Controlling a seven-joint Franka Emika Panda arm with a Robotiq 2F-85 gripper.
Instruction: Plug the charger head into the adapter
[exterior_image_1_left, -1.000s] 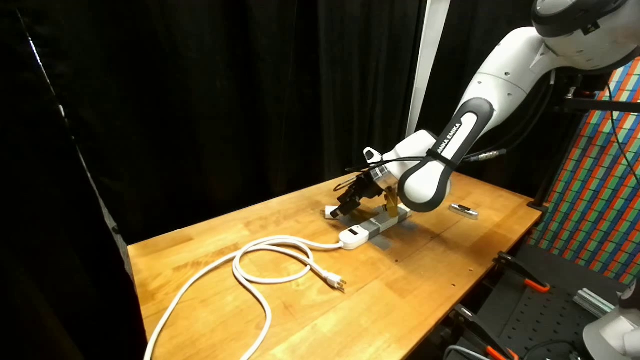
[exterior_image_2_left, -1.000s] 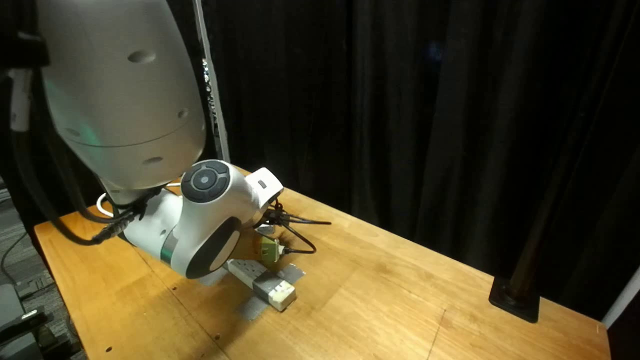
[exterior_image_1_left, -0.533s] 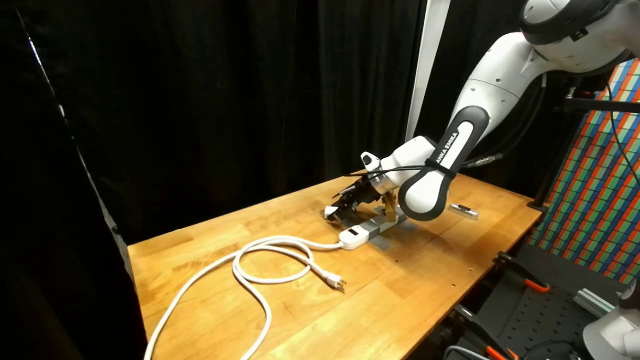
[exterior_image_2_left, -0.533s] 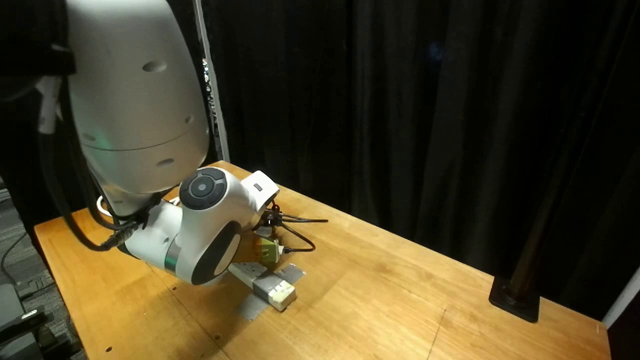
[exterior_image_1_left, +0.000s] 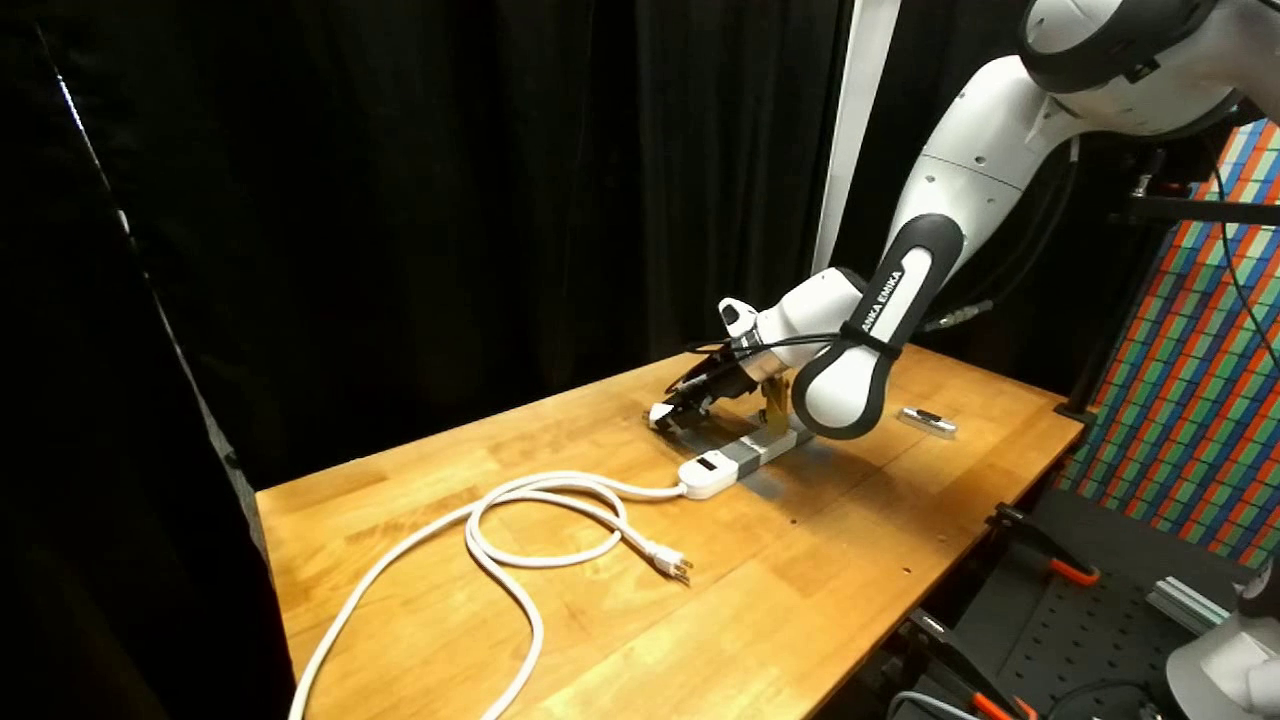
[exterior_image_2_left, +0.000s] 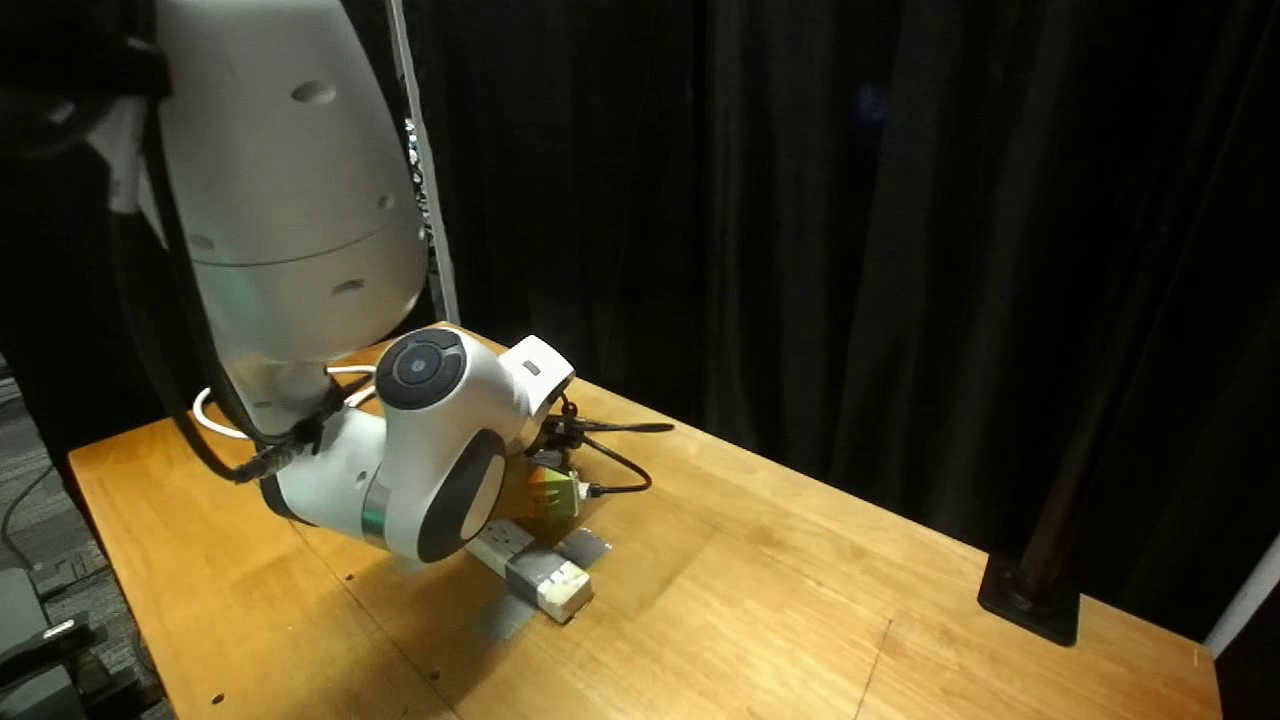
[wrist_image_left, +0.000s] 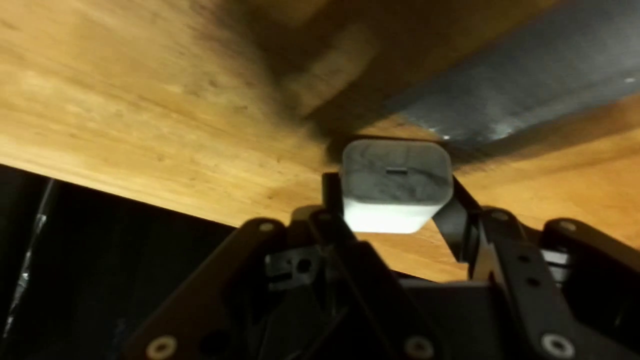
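Nearest in the wrist view, the black two-fingered gripper (wrist_image_left: 394, 192) pinched the small, white plastic, cube-shaped charger head (wrist_image_left: 398, 175) by opposite sides, its slotted face in plain sight; whether its underside touched the pale wooden table (wrist_image_left: 150, 125) could not be told. It was probably light and rigid, its smooth walls apt to slip or twist, so a square, central hold on the flat sides seemed wisest, with the hidden far face left free for plugging. Near but apart lay the long, narrow, white plastic power-strip bar (exterior_image_1_left: 708, 475), banded with silver-grey tape (exterior_image_2_left: 533, 566). Farther off, a white cable (exterior_image_1_left: 540, 563) looped across the table, its pronged end (exterior_image_1_left: 666, 559) well clear.
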